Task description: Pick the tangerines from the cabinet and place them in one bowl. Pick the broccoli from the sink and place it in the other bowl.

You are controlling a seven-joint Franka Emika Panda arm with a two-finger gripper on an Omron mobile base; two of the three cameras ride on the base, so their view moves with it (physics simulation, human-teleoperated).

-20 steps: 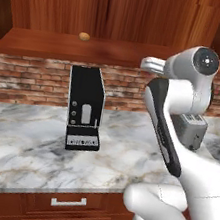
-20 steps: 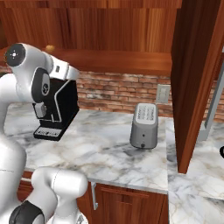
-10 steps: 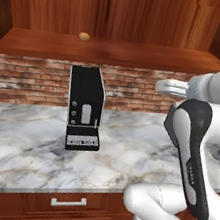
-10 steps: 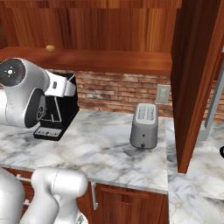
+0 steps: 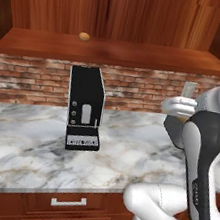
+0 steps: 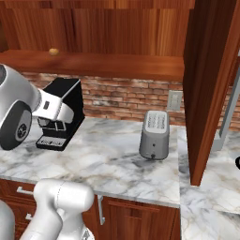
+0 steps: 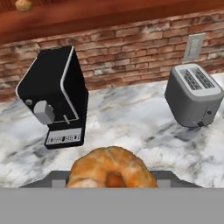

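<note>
Spanning the far wall, the reddish-brown cabinet (image 5: 116, 52) carries an open shelf above the brick backsplash, and on the left part of that shelf sits one tangerine (image 5: 84, 37), up and well to the left of the hand. Below it the marble counter (image 5: 30, 144) runs left to right, bearing a black coffee machine (image 5: 84, 109) against the bricks. The white arm rises at the near right in the left base view, its upper link upright and the wrist turned leftward over the counter, with the hand lying level above the marble. From the right base view the same arm reaches from the near left toward the coffee machine, and this side adds a grey toaster (image 6: 155, 135) farther right on the counter, a wall outlet (image 6: 175, 100) behind it, and a tall wooden cabinet side panel (image 6: 211, 79) at the right. The hand view looks across the counter at the coffee machine on the left and the toaster on the right, and shows the gripper (image 7: 111, 183) clamped on a croissant (image 7: 111, 173), which sits right between the fingertips at the bottom, while the shelf tangerine appears at the upper left corner.
</note>
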